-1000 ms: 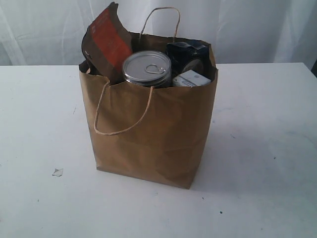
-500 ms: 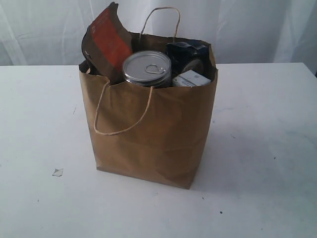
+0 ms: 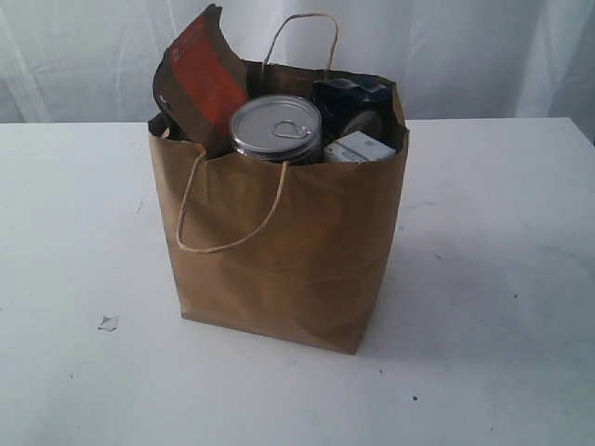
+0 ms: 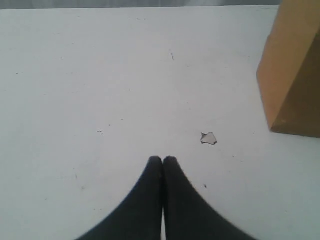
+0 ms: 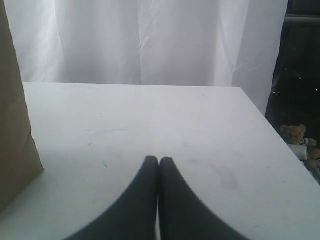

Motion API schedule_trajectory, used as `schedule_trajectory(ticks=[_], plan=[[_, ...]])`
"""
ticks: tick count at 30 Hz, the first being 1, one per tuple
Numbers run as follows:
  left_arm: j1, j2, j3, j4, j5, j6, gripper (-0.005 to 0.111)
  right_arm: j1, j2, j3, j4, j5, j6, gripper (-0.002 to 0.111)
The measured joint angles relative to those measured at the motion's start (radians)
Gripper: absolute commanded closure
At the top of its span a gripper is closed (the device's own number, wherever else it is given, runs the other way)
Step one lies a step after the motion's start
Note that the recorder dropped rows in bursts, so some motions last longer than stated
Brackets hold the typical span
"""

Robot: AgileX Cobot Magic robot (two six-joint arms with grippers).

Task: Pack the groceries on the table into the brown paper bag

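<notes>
Pinched together and empty: left fingers (image 4: 145,200), right fingers (image 5: 142,200) (clear of the brown paper bag (image 3: 279,251)). Might topple the protruding brown-orange pouch (image 3: 200,84) if nudged.

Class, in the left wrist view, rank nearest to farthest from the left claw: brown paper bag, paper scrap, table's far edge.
1. paper scrap, lying just ahead of the left claw.
2. brown paper bag, standing beyond the scrap.
3. table's far edge, behind both.
</notes>
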Motion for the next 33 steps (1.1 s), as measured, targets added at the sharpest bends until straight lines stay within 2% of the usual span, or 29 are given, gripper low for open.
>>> schedule_trajectory(ticks=[5, 33], plan=[[0.036, 0.000, 0.000, 0.000, 0.000, 0.000, 0.107, 0.000, 0.000, 0.000, 0.000, 0.000, 0.000, 0.108], [0.036, 0.000, 0.000, 0.000, 0.000, 0.000, 0.107, 0.000, 0.000, 0.000, 0.000, 0.000, 0.000, 0.108]])
